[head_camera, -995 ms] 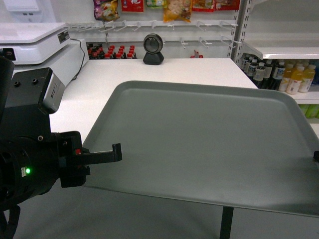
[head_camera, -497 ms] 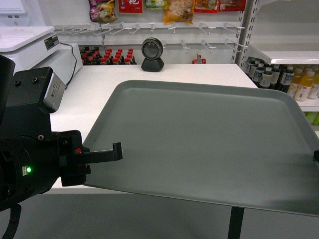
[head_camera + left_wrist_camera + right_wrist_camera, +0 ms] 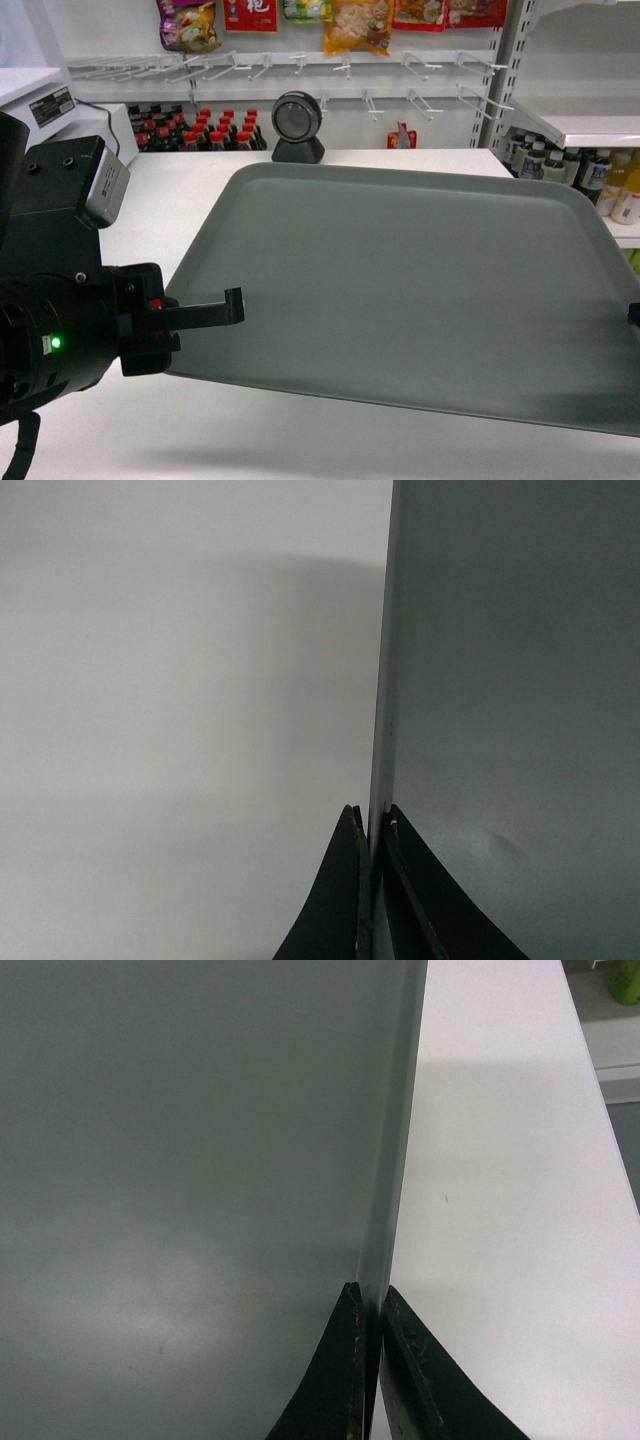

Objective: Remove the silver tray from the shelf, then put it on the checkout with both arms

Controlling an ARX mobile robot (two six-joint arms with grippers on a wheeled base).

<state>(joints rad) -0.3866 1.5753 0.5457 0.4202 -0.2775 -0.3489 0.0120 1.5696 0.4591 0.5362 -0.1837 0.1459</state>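
Note:
The silver tray (image 3: 400, 290) is a large grey-green rectangle held level in the air over the white checkout (image 3: 190, 190). My left gripper (image 3: 225, 310) is shut on the tray's left rim. In the left wrist view its black fingers (image 3: 372, 825) pinch the rim of the tray (image 3: 510, 680), with the counter (image 3: 180, 730) below. My right gripper (image 3: 370, 1300) is shut on the right rim of the tray (image 3: 190, 1160). In the head view only a black tip of the right gripper (image 3: 634, 313) shows at the frame's edge. A shelf (image 3: 590, 125) stands at the right.
A black round-headed scanner (image 3: 296, 125) stands at the counter's back edge. A white register (image 3: 50, 105) sits at the far left. Hooks with snack bags hang on the back wall, with small bottles below. Drink bottles (image 3: 545, 160) fill the shelf at right.
The whole view has closed in on the checkout. The counter now lies under the tray's near edge, and the register has slid off to the left. Both grippers keep their hold on the tray.

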